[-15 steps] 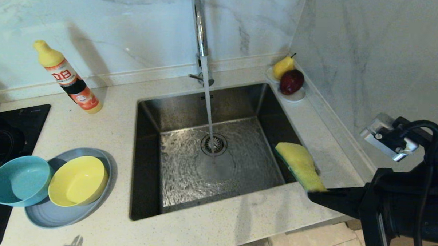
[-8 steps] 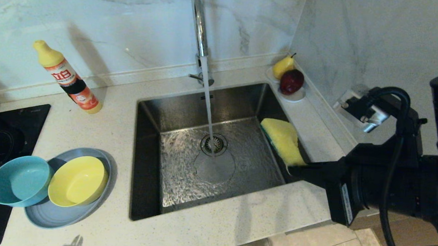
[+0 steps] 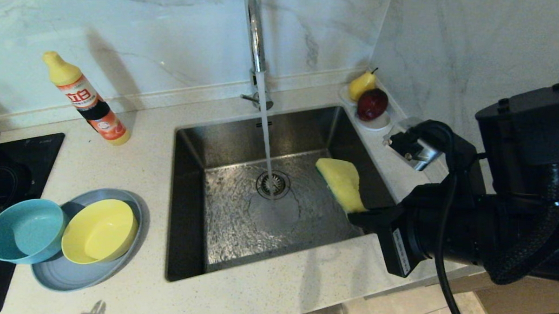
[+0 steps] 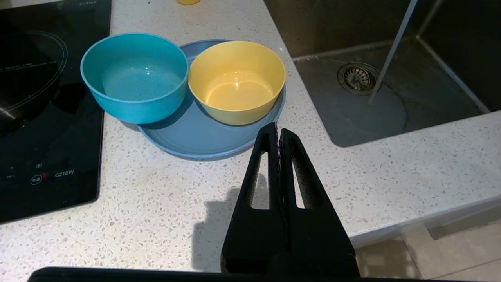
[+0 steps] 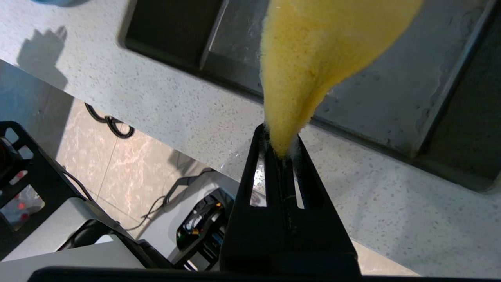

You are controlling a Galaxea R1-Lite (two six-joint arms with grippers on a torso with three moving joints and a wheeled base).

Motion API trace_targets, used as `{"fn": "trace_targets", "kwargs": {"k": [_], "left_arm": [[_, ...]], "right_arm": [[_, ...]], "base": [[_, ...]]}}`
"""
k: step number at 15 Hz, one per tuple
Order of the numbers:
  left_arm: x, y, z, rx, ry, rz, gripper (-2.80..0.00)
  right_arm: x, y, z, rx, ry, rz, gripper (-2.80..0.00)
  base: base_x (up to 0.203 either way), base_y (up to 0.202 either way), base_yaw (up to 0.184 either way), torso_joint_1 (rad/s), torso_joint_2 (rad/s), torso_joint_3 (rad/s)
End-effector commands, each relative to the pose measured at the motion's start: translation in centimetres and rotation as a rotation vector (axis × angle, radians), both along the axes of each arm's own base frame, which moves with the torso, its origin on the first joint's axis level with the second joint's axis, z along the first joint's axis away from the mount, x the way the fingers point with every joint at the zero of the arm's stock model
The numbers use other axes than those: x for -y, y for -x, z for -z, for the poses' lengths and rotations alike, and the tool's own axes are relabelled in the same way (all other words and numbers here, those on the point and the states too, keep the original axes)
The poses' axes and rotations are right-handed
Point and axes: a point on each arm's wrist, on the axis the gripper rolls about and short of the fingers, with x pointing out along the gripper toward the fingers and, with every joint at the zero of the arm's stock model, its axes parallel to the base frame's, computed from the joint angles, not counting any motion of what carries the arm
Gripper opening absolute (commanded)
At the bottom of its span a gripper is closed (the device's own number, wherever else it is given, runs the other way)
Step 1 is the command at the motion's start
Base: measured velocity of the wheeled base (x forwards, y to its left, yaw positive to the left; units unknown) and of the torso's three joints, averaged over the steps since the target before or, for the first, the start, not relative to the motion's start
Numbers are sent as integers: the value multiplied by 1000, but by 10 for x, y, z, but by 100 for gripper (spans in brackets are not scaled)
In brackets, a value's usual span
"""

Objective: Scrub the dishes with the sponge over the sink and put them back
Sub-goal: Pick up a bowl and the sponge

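My right gripper (image 3: 357, 216) (image 5: 280, 137) is shut on one end of the yellow sponge (image 3: 340, 181) (image 5: 317, 55), holding it over the right side of the steel sink (image 3: 190, 182), right of the running water. The dishes sit on the counter left of the sink: a grey-blue plate (image 3: 78, 271) (image 4: 195, 137) carrying the yellow bowl (image 3: 99, 231) (image 4: 237, 81), with the teal-blue bowl (image 3: 25, 230) (image 4: 135, 76) resting on the plate's left rim. My left gripper (image 4: 278, 132) is shut and empty, just in front of the plate's near edge; it is outside the head view.
Water streams from the chrome tap (image 3: 255, 40) onto the drain (image 3: 273, 183). A detergent bottle (image 3: 87, 100) stands at the back left. A small white dish with a pear and a red apple (image 3: 372, 103) sits at the back right corner. A black cooktop (image 3: 4, 175) lies at far left.
My right arm has swung in from the right, carrying the sponge left and farther over the sink basin, closer to the water stream. The dishes have not moved.
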Motion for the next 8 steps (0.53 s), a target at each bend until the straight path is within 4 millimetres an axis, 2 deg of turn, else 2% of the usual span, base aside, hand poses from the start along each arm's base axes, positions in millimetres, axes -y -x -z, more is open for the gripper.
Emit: {"fn": "trace_targets", "kwargs": {"k": [1,8], "left_arm": [[0,-4,11,-41,-5,-1,-280],[0,-4,11,-44,-8,-1,-280]], "right_arm": [[-5,-4,7,-18,19,3,-280],[-18,-15,11,-31,34,5,-280]], "base": [[0,0,0,0,0,0],[0,0,0,0,0,0]]}}
